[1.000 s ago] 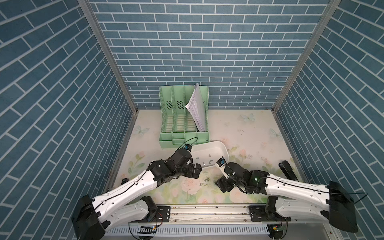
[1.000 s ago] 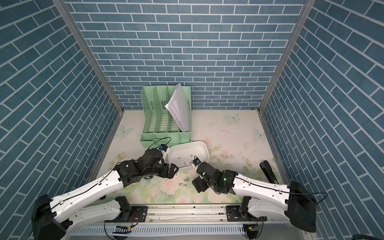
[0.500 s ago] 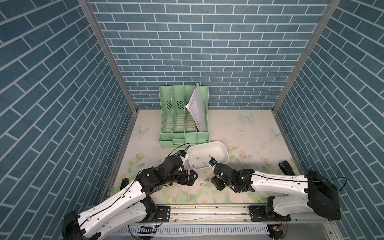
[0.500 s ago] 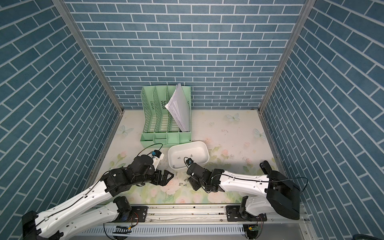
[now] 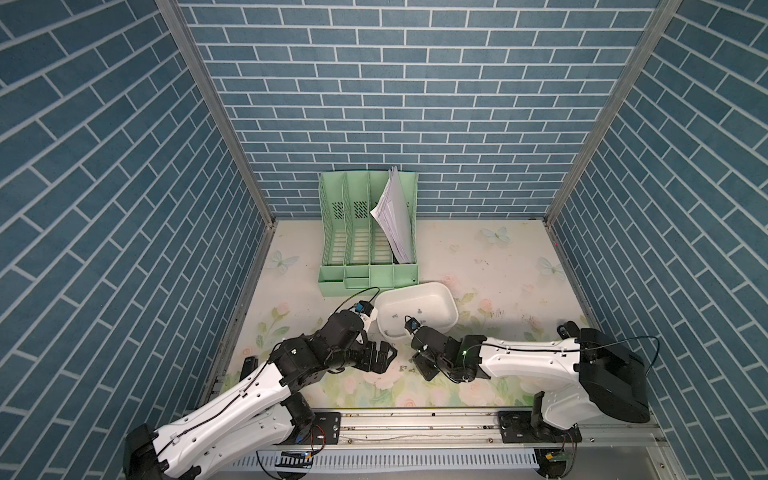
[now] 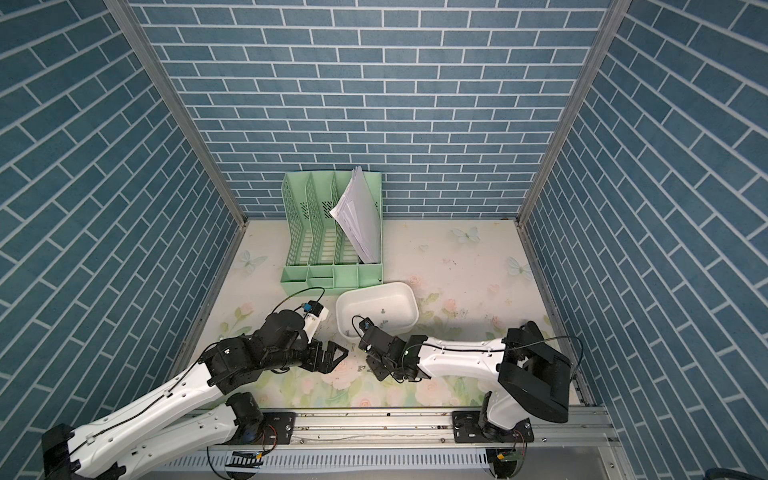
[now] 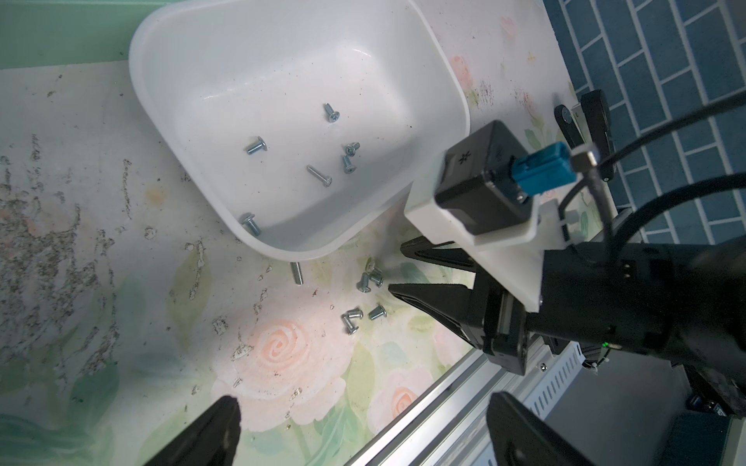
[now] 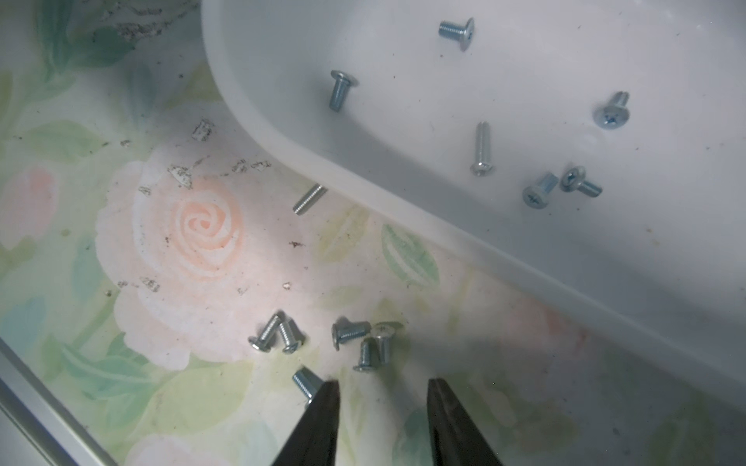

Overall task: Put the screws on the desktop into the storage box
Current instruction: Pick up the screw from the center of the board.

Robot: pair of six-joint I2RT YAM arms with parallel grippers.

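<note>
The screws (image 8: 350, 333) are tiny, silvery, with cross-slotted heads.

Left claw (image 5: 388, 359): you've drawn it back from the box (image 5: 436, 301). Right claw (image 8: 383, 385): narrowed, moved in beside the loose screws (image 8: 351, 335).

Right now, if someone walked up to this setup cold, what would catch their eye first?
Probably the white storage box near the middle of the floral desktop, with six screws already inside. Just outside its near rim lie more loose screws, with the right gripper aimed at them, jaws apart, and the left gripper wide open alongside. Against the back wall stands a mint-green file organiser holding papers.
</note>
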